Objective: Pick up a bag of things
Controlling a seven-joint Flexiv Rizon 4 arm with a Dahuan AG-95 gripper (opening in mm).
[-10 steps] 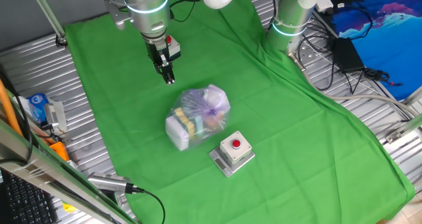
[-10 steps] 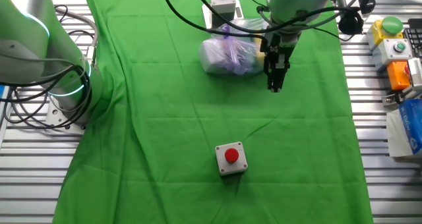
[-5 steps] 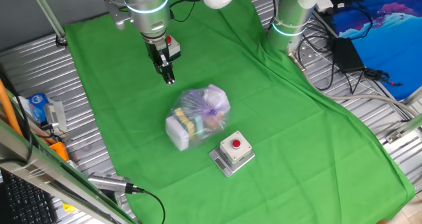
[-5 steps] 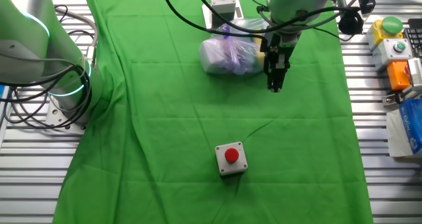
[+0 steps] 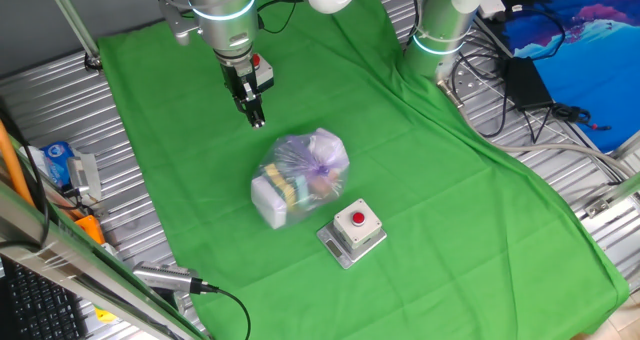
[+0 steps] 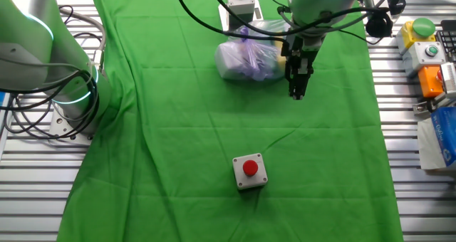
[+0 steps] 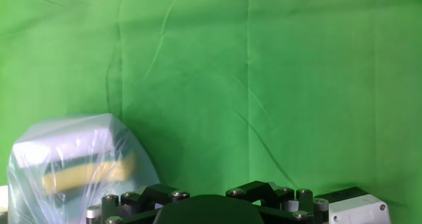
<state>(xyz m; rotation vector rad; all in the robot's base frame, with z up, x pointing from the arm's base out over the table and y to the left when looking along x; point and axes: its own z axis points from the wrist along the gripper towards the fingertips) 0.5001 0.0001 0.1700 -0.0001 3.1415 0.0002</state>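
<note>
1. One fixed view: the gripper [image 5: 257, 120] hangs near the bag of things [image 5: 299, 177], apart from it; fingers are wide open, empty.
2. Other fixed view: bag [image 6: 247, 57] just beside gripper [image 6: 295, 92], ungrasped.
3. Hand view: bag [image 7: 72, 165] lies left; the whole pickup remains.

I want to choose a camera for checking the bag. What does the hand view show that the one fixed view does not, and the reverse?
Only the hand view shows the bag of things close up, low on its left side. Only the one fixed view shows the gripper hanging apart from the bag, and the whole green cloth. Both show the bag's yellow-green sponge and a grey red-button box.
</note>
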